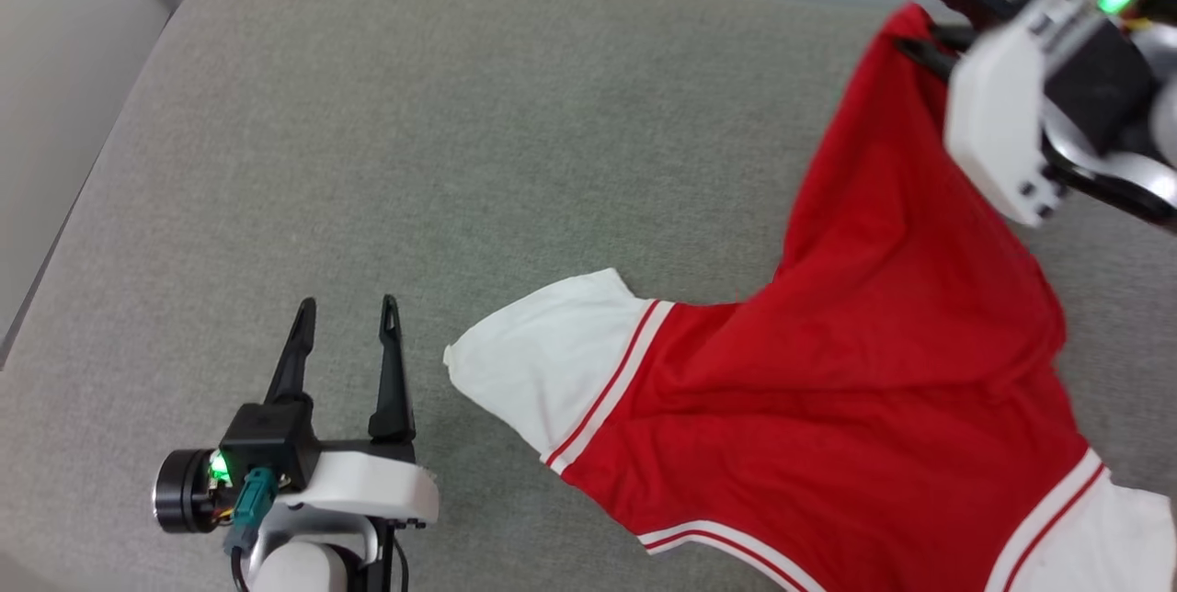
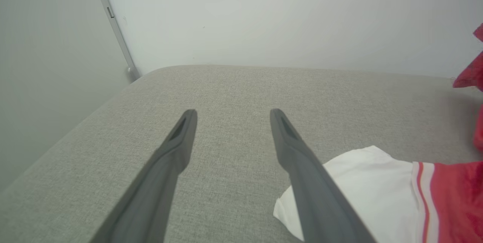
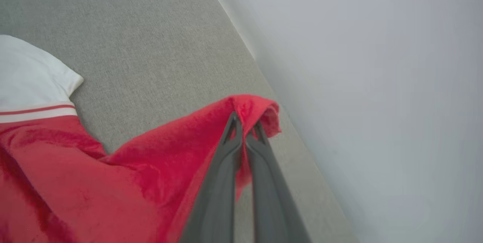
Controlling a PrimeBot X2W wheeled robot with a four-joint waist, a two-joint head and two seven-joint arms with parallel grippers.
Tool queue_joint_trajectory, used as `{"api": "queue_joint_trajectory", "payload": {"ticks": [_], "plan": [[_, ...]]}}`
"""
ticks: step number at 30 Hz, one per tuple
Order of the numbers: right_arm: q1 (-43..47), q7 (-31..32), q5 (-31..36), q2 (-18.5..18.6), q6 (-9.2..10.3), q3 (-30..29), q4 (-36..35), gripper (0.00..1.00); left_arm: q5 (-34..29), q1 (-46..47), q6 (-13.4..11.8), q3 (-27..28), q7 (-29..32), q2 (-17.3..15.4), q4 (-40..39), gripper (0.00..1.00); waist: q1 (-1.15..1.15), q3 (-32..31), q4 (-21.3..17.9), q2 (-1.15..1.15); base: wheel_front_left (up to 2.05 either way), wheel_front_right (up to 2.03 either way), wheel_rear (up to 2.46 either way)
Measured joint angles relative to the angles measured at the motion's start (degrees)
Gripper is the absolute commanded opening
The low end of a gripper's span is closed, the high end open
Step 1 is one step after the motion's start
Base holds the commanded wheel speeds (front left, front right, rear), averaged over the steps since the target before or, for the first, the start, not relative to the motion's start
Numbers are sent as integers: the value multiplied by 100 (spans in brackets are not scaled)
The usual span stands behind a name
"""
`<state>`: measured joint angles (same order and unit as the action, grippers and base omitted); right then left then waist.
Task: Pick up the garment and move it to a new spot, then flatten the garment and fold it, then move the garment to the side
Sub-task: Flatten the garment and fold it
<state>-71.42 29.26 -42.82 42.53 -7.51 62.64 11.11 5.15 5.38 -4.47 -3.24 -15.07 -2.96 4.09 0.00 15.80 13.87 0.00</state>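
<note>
The garment (image 1: pixel 828 408), red with white sleeves, lies on the grey padded surface (image 1: pixel 460 114) at the right of the head view. Its long axis runs from the near edge up to a peak at the far right. There the right gripper (image 3: pixel 245 126) has its jaws pressed together on a fold of the red cloth. One white sleeve (image 1: pixel 542 371) points toward the left gripper (image 1: pixel 348 305), which waits just beside it with jaws wide apart and empty, the nearer arm for that sleeve. No writing is legible.
</note>
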Motion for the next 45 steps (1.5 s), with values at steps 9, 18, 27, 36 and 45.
{"api": "queue_joint_trajectory", "payload": {"ticks": [9, 18, 27, 36, 45], "plan": [[-235, -122, -13, -1230, 1, 1011, 1580, 0, 200, 259, -111, -214, 0, 7, -2, 100, 0, 482, 330, 0, 0, 0, 0], [535, 352, -66, -1411, 1, 1058, 1756, 0, 197, 318, -187, -166, 0, 4, 36, 100, 0, 559, 349, 0, 0, 0, 0], [443, -1704, -86, -996, 0, 1066, 1482, 100, 33, 439, 130, 135, 0, -140, 98, 100, 0, 102, 100, 0, 0, 0, 0], [1121, -3624, 352, -408, 0, 258, 1376, 100, -96, 1003, 735, 199, 133, -947, 460, 100, -1, -405, -337, 0, 0, 0, 0], [2872, -4252, 1132, -392, 0, -1905, 977, 100, 347, 1616, 1155, -277, 1991, -1820, 487, 100, -1, -673, -783, 0, 0, 0, 0]]}}
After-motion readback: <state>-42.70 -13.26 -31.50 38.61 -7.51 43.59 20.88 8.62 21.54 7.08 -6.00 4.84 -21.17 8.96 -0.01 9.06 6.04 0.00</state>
